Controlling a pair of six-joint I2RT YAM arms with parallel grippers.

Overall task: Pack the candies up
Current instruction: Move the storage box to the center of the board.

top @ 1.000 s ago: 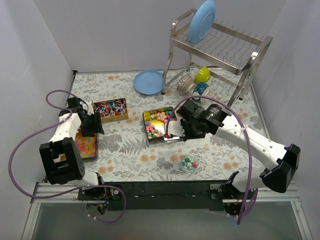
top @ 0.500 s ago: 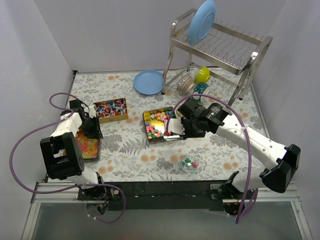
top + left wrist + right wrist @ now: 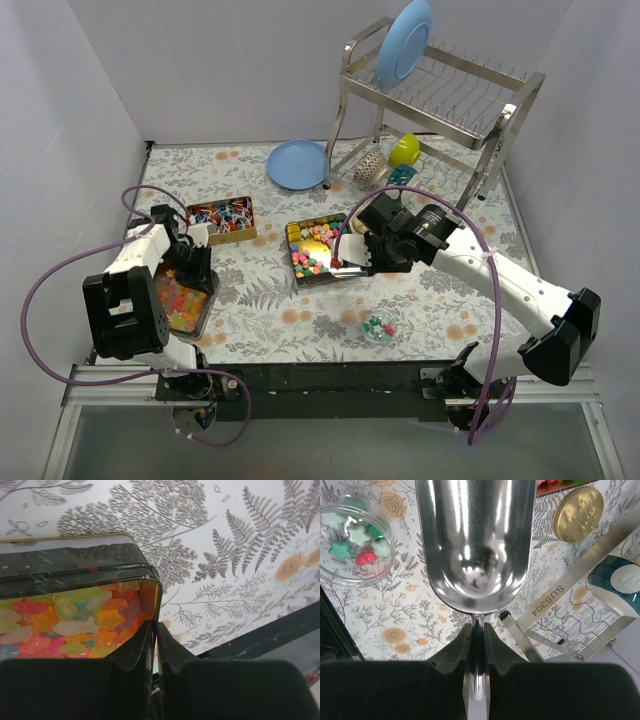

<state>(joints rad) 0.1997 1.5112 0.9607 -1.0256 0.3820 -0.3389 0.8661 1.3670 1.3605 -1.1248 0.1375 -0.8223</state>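
Blue plate (image 3: 296,163) beside metal rack (image 3: 445,97)

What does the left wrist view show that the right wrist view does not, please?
Only the left wrist view: the left gripper pinching the wall of a tin of candies. Only the right wrist view: the right gripper holding an empty scoop by its handle, a clear bowl with a few candies, a gold disc and a rack leg. Both: the floral tablecloth, and a gripper shut on something.

left end effector (image 3: 196,262) at candy tin (image 3: 178,302) rim | right end effector (image 3: 352,256), scoop (image 3: 343,267) over centre tray (image 3: 312,252)
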